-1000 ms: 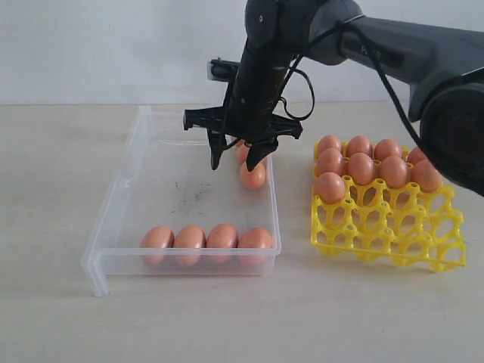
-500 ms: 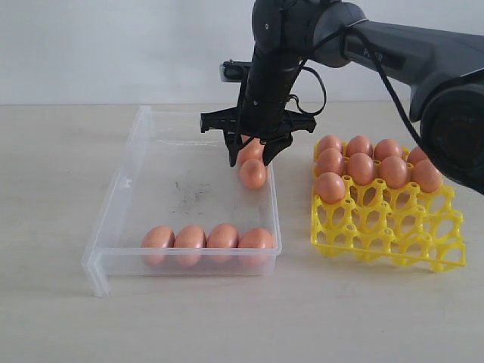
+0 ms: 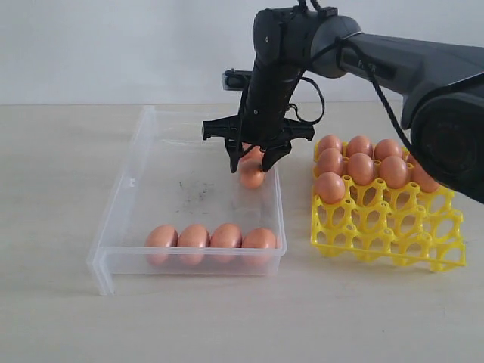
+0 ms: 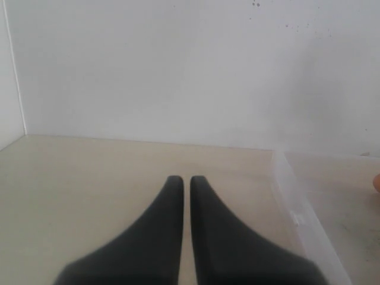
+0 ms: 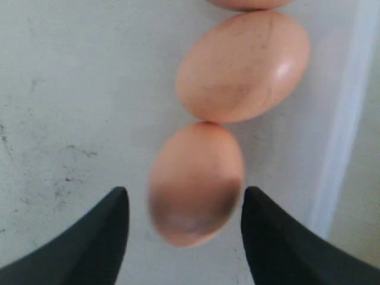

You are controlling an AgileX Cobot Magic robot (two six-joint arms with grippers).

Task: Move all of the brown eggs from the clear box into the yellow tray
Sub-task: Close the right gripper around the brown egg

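Four eggs (image 3: pixel 210 237) in a row on the box (image 3: pixel 128 181) floor, against its near wall, side by side and touching. More at the box's right wall, further back: front egg (image 3: pixel 252 178) on the floor and second egg (image 3: pixel 255 154) just behind it, touching end to end, partly hidden in the exterior view. The right wrist view shows a sliver of a third egg (image 5: pixel 249 3) past those.

Right claw (image 3: pixel 249 168) spread wide, pointing down into the box. Its fingers (image 5: pixel 104 237) straddle the front egg, one each side. There is a gap on one side and the other looks very close; cannot tell if it touches. Egg on the floor, not lifted.

Box bottom has dark scuffs near the middle.

Tray (image 3: pixel 378 227) sits just right of the box, apart from it, on the table (image 3: pixel 45 189). Nine eggs in it: the two far rows hold four each, and one is in the third row at the end nearest the box.

Right arm (image 3: pixel 393 53) comes in from the upper right, over the tray.

Left claw (image 4: pixel 182 178) pressed together with only a thin slit between the fingers, pinching nothing. It is over bare table, box rim beside it. Not seen in the exterior view.

White wall (image 3: pixel 113 45) behind.
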